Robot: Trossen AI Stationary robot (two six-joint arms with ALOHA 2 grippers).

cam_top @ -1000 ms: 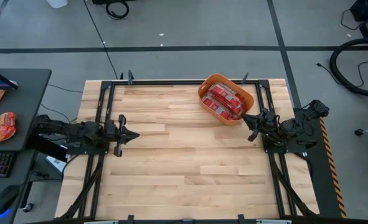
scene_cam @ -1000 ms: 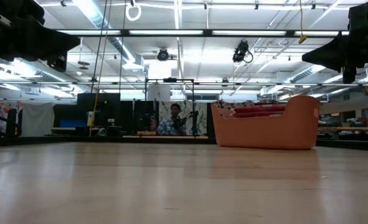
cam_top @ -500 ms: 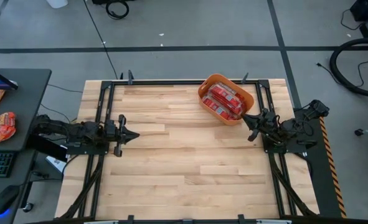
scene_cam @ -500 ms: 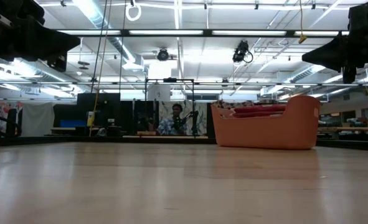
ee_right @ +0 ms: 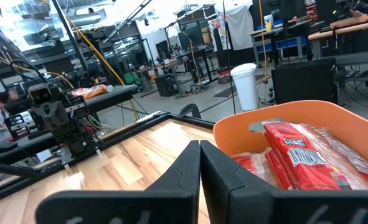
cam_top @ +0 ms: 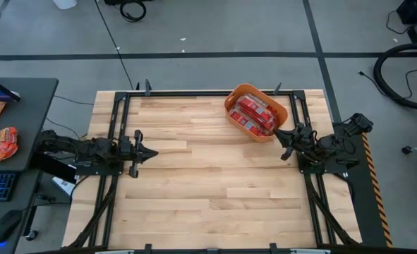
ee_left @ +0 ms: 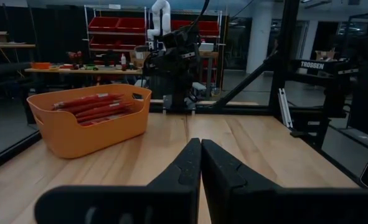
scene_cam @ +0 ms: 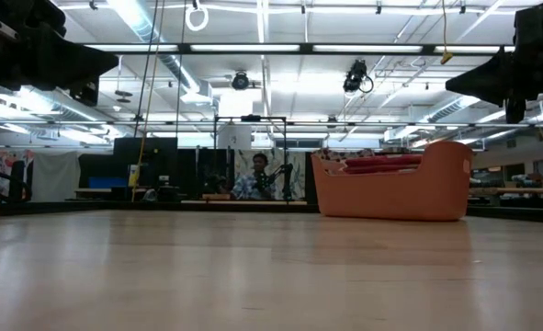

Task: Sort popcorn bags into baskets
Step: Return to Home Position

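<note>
**A:** Where do the popcorn bags stand?

**B:** Every one I can see lies in the orange tub, packed flat and side by side. In the low view the top ones sit about level with its rim. I see no packet outside the tub.

**A:** And the pincers?

**B:** The right gripper hangs just beside the tub, off the corner nearest that arm. Its two fingers are pressed together with nothing between them. The left gripper is well apart from the tub, across the wooden table from it. It too is closed on nothing, and its wrist camera looks over the boards towards the tub.

**A:** So which step is this?

**B:** I judge the sorting itself is done and this is the parking step. Both arms lie folded back by their bases, grippers held well above the table, and neither reaches for anything.

**A:** What does the next move ask for?

**B:** Very little, I think: no grasp, only settling each arm at rest. The right one is the arm to mind, since its fingers are close to the tub's wall and a careless swing could nudge it.

**A:** What about the puffy orange-red pouch?

**B:** It lies on a side desk, far from the tub and beyond the left arm. It is not one of the flat packets, so I would leave it.
</note>
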